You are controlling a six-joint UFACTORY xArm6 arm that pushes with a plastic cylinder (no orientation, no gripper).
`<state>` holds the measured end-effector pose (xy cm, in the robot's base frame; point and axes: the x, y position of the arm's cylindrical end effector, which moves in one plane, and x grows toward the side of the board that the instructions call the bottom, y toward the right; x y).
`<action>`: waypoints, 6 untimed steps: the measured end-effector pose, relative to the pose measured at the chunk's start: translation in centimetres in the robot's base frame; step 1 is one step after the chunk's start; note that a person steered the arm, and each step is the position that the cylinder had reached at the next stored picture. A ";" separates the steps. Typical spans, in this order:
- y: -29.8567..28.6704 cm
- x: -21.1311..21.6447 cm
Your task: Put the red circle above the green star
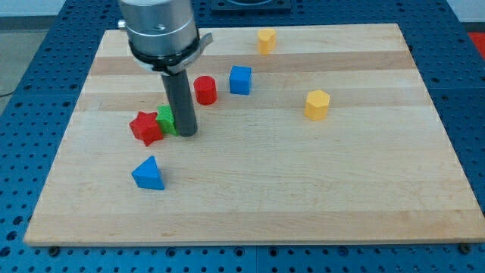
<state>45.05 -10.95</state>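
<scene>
Nearest, the blue triangle (148, 174); beyond it, my pincerless tip (186, 133) touches the green star (167, 120), the red circle (204, 89) farther right.

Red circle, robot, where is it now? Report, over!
My tip down beside green star, its right. Red circle upper right of the star, apart. Red star touching the green star's left.

My rod (180, 102) hides most of the green block (165, 119); shape unclear. My tip (186, 134) sits just right of it. My arm's housing (159, 26) cut off at far edge.
</scene>
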 end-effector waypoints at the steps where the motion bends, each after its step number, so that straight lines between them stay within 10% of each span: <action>1: 0.2 0.1; 3: 8.6 -5.1; 6: 2.5 -9.2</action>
